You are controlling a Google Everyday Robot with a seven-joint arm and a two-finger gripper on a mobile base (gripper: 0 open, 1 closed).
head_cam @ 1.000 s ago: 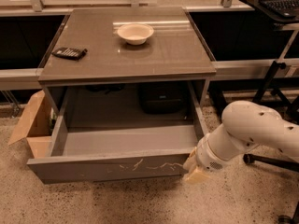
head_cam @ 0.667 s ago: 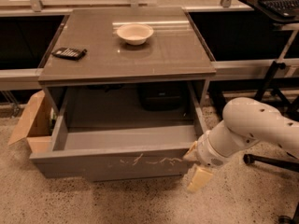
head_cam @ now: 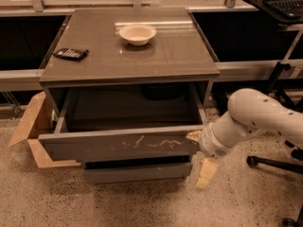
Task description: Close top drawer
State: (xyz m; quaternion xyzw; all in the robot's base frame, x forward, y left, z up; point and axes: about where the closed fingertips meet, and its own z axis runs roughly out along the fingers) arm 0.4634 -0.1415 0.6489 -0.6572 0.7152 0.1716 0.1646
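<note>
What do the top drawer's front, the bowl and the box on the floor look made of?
Top drawer: matte grey painted metal or laminate, judging by its pale scratches. Bowl: cream, smooth, plastic or ceramic; unclear which. Box: brown cardboard, with bent flaps. The hand sits at the drawer's right end.

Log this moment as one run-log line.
top drawer: partly open | gripper: open, at drawer front's right end | cabinet top: bowl
</note>
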